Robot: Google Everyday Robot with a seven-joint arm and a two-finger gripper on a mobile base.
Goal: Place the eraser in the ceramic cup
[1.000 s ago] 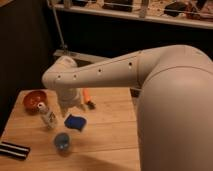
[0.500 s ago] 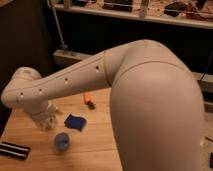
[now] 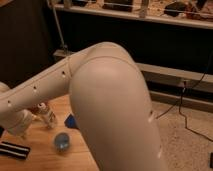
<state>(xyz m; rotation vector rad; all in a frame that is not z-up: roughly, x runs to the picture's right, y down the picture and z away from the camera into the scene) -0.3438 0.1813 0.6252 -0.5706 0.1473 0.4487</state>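
Your gripper (image 3: 24, 128) is hovering wide open, holding nothing; eraser (image 3: 13, 150) lying close beside it, ceramic cup (image 3: 62, 142) sitting to its right.

Nothing you can actually read here. The eraser (image 3: 12, 150) on the desk (image 3: 45, 157) only has two white stripes, no lettering. No legible print on the white bottle (image 3: 48, 116) or on the gripper (image 3: 24, 125), low left just beside that bottle.
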